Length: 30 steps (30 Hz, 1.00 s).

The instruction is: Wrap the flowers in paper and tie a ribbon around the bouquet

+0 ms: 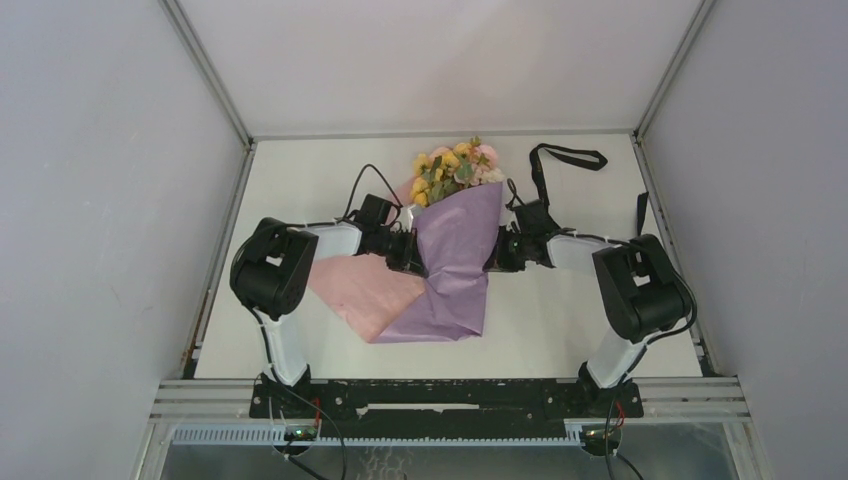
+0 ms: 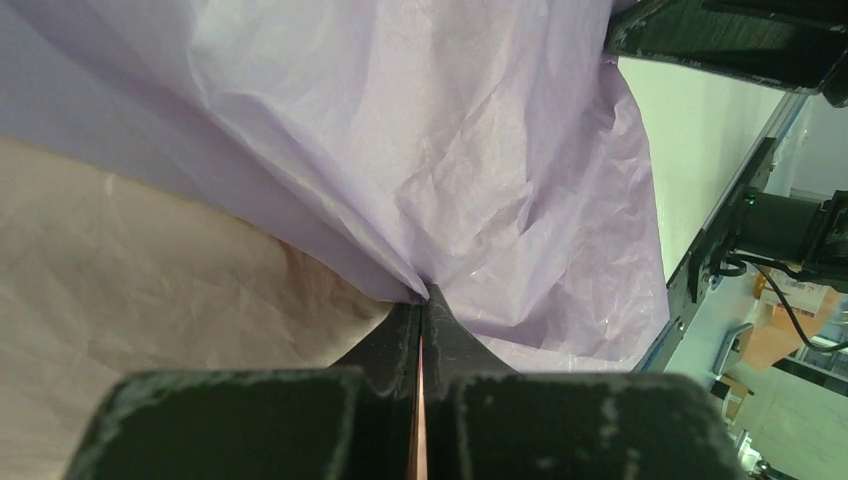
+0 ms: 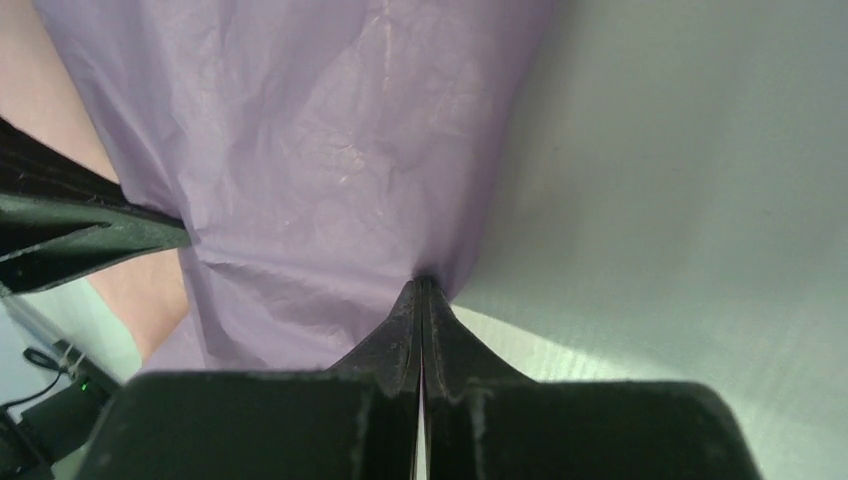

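Bouquet [image 1: 455, 240] at mid-table [image 1: 300, 180], lying flat, blooms toward the table's far edge. Flowers [image 1: 455, 168] pink, yellow and cream with green leaves, poking out of the cone's wide mouth. Paper [image 1: 450, 270] lilac outside, wrapped over the stems, with a pink-faced flap spread flat toward the table's left side. Left gripper [image 1: 412, 255] at the cone's left flank, jaws closed tight, a sliver of paper pinched between the tips. Right gripper [image 1: 495, 255] at the cone's right edge, jaws likewise pressed together, lilac sheet puckered at the tips. Ribbon [image 1: 565, 157] loose near the table's far right corner, one end reaching the right gripper's body, black, partly looped.
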Each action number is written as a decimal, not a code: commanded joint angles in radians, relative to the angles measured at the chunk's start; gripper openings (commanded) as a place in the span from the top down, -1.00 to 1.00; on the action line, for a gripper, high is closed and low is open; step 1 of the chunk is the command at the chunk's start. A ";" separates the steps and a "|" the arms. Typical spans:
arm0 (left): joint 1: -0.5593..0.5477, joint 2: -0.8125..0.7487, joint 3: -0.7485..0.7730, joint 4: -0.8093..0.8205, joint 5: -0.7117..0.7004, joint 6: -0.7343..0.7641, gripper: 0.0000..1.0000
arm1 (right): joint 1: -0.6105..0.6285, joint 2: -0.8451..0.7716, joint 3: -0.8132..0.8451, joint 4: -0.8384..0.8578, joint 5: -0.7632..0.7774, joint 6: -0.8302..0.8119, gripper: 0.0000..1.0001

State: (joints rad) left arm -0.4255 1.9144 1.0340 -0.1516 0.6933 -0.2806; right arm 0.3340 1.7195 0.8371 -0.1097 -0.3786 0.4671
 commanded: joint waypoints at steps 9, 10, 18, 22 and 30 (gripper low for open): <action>0.003 -0.032 -0.020 -0.005 -0.033 0.034 1.00 | 0.219 -0.221 0.082 -0.219 0.403 -0.140 1.00; 0.003 -0.035 -0.020 -0.005 -0.034 0.035 1.00 | 0.263 -0.225 0.091 -0.217 0.392 -0.136 1.00; 0.004 -0.046 -0.020 -0.015 -0.041 0.038 1.00 | 0.466 -0.075 0.093 -0.130 0.152 0.012 1.00; 0.003 -0.057 -0.012 -0.031 -0.051 0.046 1.00 | 0.500 -0.015 0.079 -0.123 0.152 0.051 1.00; 0.069 -0.173 0.168 -0.400 -0.182 0.271 0.16 | 0.491 0.002 -0.017 -0.056 0.188 0.106 1.00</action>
State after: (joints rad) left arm -0.4194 1.8732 1.0779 -0.3080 0.6079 -0.1802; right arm 0.8242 1.7023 0.8845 -0.1726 -0.2329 0.5381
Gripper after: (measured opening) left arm 0.286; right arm 0.006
